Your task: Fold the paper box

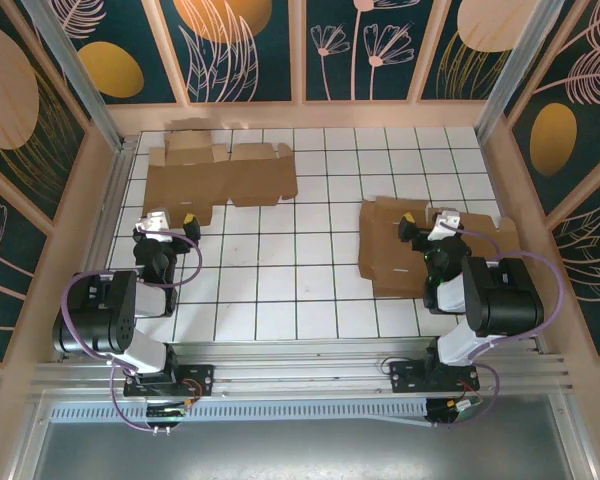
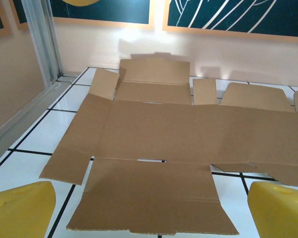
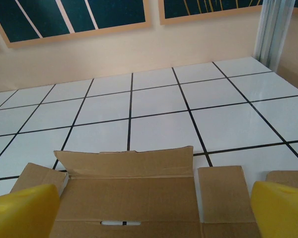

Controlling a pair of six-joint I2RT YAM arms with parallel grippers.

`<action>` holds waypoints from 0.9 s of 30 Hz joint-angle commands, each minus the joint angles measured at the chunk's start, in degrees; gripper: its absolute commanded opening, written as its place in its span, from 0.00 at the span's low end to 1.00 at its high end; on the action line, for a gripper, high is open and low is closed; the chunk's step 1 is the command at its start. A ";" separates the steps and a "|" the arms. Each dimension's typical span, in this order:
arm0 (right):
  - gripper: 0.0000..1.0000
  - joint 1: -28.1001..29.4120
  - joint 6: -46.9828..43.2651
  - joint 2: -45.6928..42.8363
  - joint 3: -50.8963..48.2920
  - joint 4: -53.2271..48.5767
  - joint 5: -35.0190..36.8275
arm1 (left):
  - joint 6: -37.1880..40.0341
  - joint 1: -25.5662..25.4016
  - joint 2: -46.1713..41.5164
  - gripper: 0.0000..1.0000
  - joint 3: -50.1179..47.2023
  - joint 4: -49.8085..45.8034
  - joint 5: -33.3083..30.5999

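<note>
The left gripper (image 1: 173,220) is seen at the left of the top view, held low over the table (image 1: 310,250), just below the near edge of the left box (image 1: 220,178). Its jaws are spread. In the left wrist view the yellow left fingers (image 2: 21,210) sit in the two lower corners of the frame, well apart, and nothing is held between them.

The left box is laid flat and unfolded in the upper left of the top view, with its flaps spread out on the white tiles. In the left wrist view its near flap reaches down to the bottom of the frame between the fingers, and no contact with either finger is seen.

The right gripper (image 1: 427,225) is found at the right of the top view, over the right box (image 1: 385,250). Its jaws are likewise spread. The yellow right fingers (image 3: 283,210) are set in the lower corners of the right wrist view, and nothing is pinched.

The right box lies at the middle right of the top view, opened out on the tiles and partly covered by the right arm (image 1: 490,295). In the right wrist view only its far flaps are seen, along the bottom of the frame. The widest flap appears tilted up a little from the table. Bare tiles run beyond it to the wall (image 3: 139,54).
</note>
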 commanded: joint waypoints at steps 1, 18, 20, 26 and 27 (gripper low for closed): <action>0.99 -0.41 0.42 -0.59 0.70 0.45 -0.57 | 0.62 -0.24 -0.10 0.99 0.91 1.45 0.03; 0.99 0.06 -0.27 -9.71 -2.85 -0.92 -1.35 | 0.24 -0.24 -1.65 0.99 0.32 1.31 -1.48; 0.99 0.40 2.75 -17.70 -1.65 -11.39 1.30 | -0.71 -0.33 -6.52 0.99 0.56 -3.54 -3.58; 0.99 8.21 15.91 -36.48 9.84 -49.04 1.71 | -32.83 -0.62 -21.29 0.92 13.88 -43.65 -6.67; 0.99 8.93 19.13 -36.92 13.67 -56.24 -0.05 | -38.32 -1.68 -20.35 0.90 15.92 -46.33 -0.79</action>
